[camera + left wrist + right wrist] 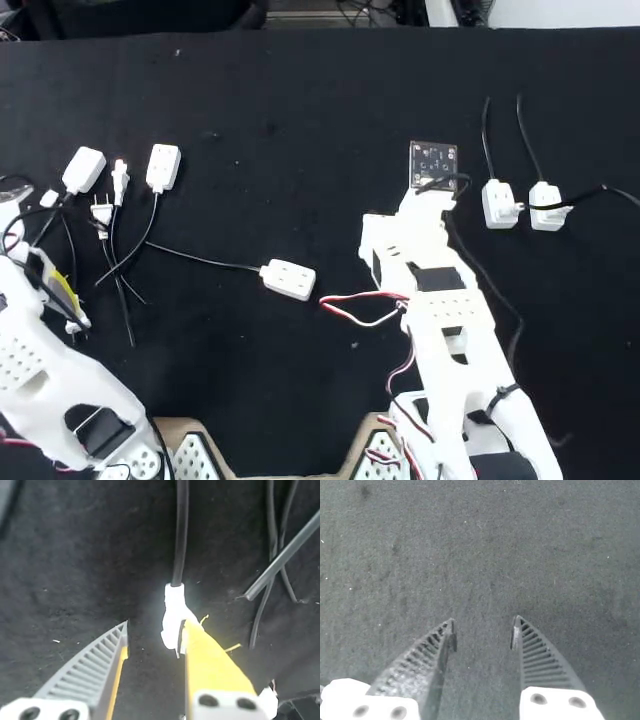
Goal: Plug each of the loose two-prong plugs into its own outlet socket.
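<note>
Left wrist view: my left gripper (154,625) gapes, holding nothing — the small white two-prong plug (174,605) touches its yellow-taped finger (210,665), black cord (180,530) running straight ahead.

This looks like a robot lab or a workshop. A table (300,100) with a black cloth over it has a white socket (288,279) near its middle. Just right of that socket is a white robot arm (440,310). Bare red and white wires (358,308) loop out of this arm, and a small bare board (433,165) with tiny parts sits at its far end. Left of the socket is a second white arm (50,385). More plugs and sockets (163,167) lie beyond the socket to its left. Far behind the socket, past the table's edge, are dark cables (365,12).
</note>
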